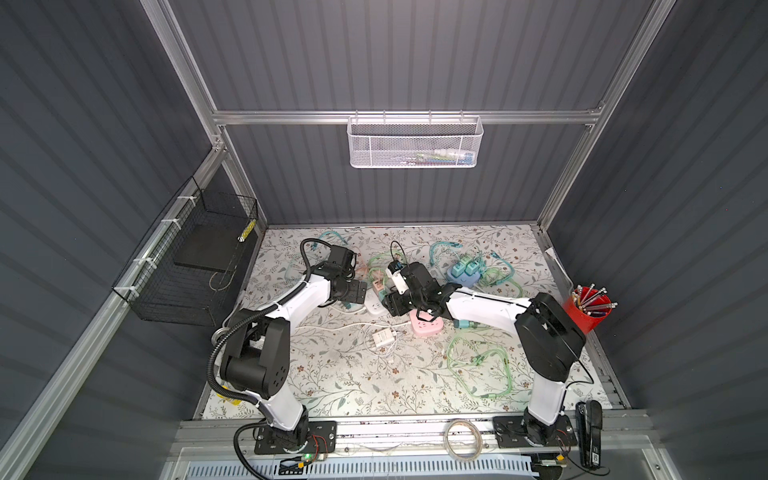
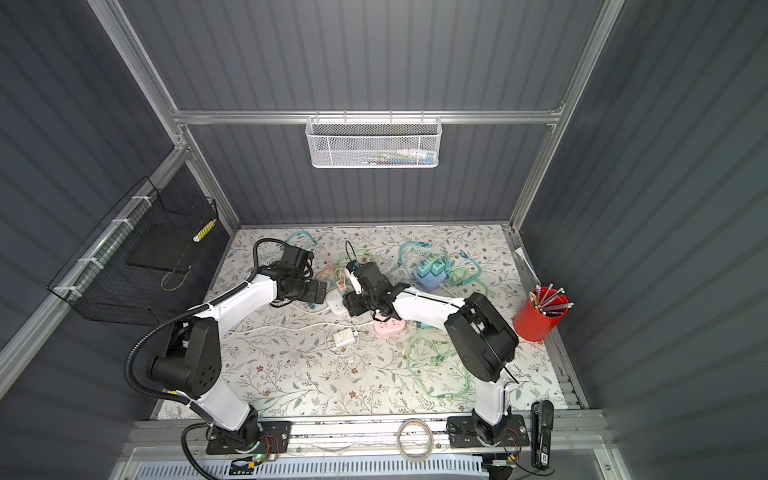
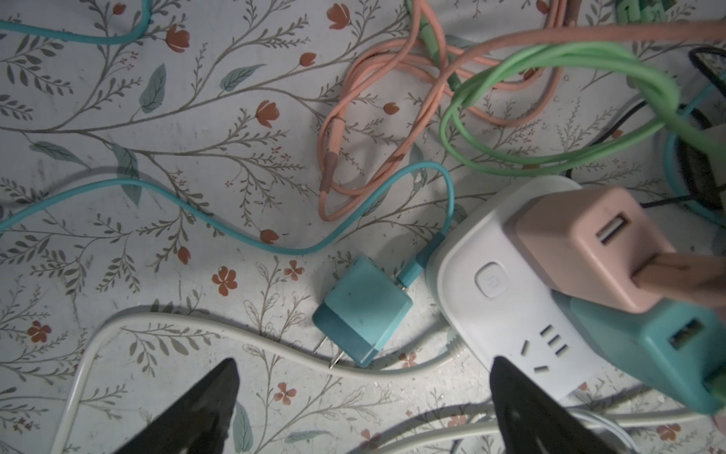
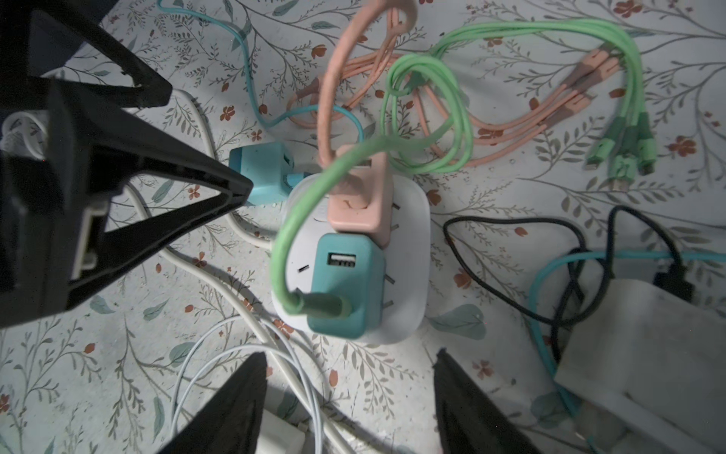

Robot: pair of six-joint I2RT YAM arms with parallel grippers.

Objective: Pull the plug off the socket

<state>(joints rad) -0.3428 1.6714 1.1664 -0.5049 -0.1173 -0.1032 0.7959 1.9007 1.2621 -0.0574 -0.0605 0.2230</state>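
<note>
A white socket (image 3: 506,251) (image 4: 412,220) lies on the floral table, small in a top view (image 1: 376,308). Two plugs stand in it: a pink plug (image 3: 581,243) (image 4: 363,200) with a pink cable and a teal plug (image 4: 345,283) (image 3: 664,353) with a green cable. Another teal plug (image 3: 363,310) (image 4: 257,173) lies loose on the table beside the socket, prongs bare. My left gripper (image 3: 365,397) (image 1: 356,291) hovers open just over this loose plug, holding nothing. My right gripper (image 4: 349,381) (image 1: 394,306) is open above the table, close to the socket's teal-plug end.
White cables (image 4: 243,353) and a white charger (image 1: 384,338) lie near the right fingers. A pink socket (image 1: 424,323) and a blue socket (image 1: 459,276) with plugs sit further right. Green and pink cables (image 4: 510,118) are strewn around. A red pencil cup (image 1: 586,309) stands at the right edge.
</note>
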